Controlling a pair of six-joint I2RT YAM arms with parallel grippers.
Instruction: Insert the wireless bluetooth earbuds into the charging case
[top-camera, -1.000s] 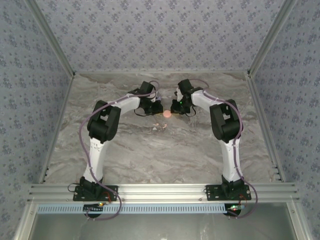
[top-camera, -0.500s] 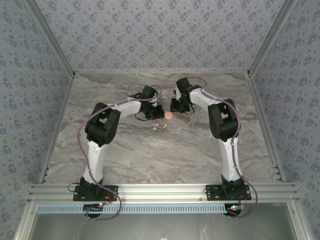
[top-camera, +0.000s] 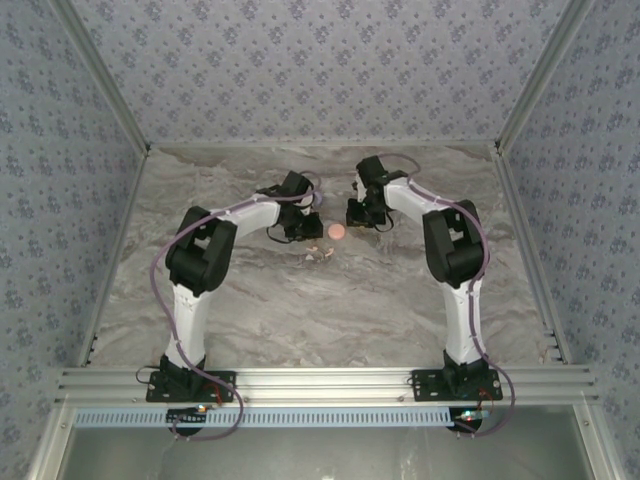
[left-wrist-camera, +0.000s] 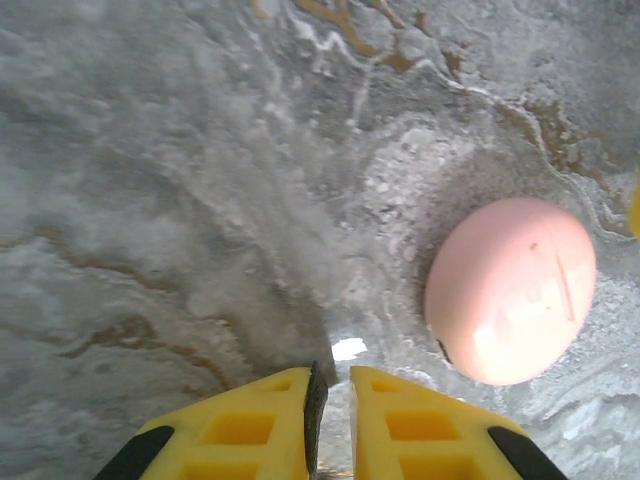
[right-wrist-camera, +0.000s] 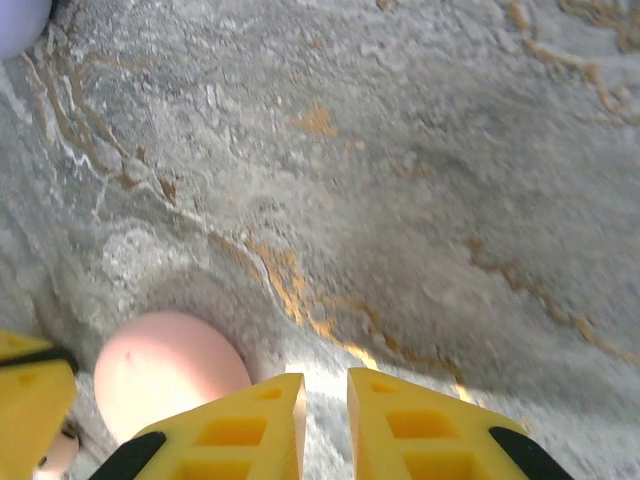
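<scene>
On the grey marble-patterned table (top-camera: 300, 310), a round pink disc (top-camera: 337, 231) lies between the two arms, far of centre. Two tiny pale earbuds (top-camera: 318, 254) sit just near-left of it. The left gripper (left-wrist-camera: 330, 400) and right gripper (right-wrist-camera: 325, 400) both have yellow fingers nearly pressed together, empty.

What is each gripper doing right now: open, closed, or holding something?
Left gripper: closed, holding nothing, beside the pink disc.
Right gripper: nearly closed, holding nothing.
</scene>
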